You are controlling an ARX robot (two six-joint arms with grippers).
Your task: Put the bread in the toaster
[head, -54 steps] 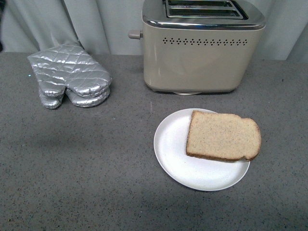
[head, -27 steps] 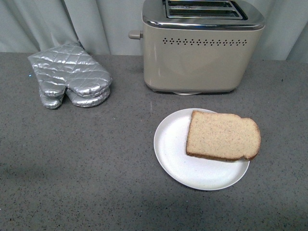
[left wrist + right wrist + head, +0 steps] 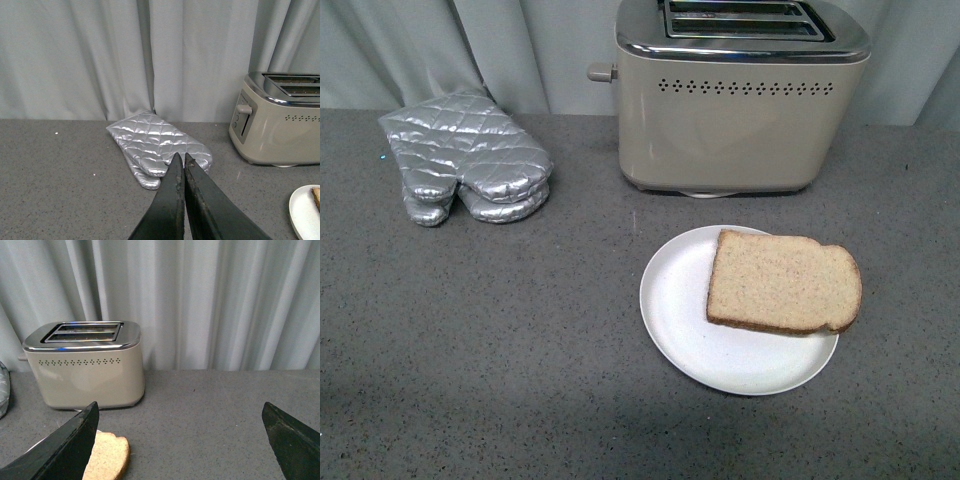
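Note:
A light-brown slice of bread (image 3: 783, 282) lies flat on a white plate (image 3: 676, 310) in the front view, in front of the beige toaster (image 3: 740, 120) with its chrome top and two slots. Neither arm shows in the front view. In the left wrist view my left gripper (image 3: 180, 159) is shut and empty above the counter, with the toaster (image 3: 280, 125) off to one side and the plate's edge (image 3: 301, 210) at the frame corner. In the right wrist view my right gripper (image 3: 180, 410) is open wide and empty, with the bread (image 3: 107, 457) by one finger and the toaster (image 3: 85, 365) beyond.
A pair of silver quilted oven mitts (image 3: 465, 160) lies on the grey counter at the back left, also in the left wrist view (image 3: 157, 147). Grey curtains (image 3: 520, 40) hang behind the counter. The toaster's lever knob (image 3: 600, 72) sticks out on its left side.
A shadow on the counter at the front left has faded. The bread, plate, toaster and mitts have not moved.

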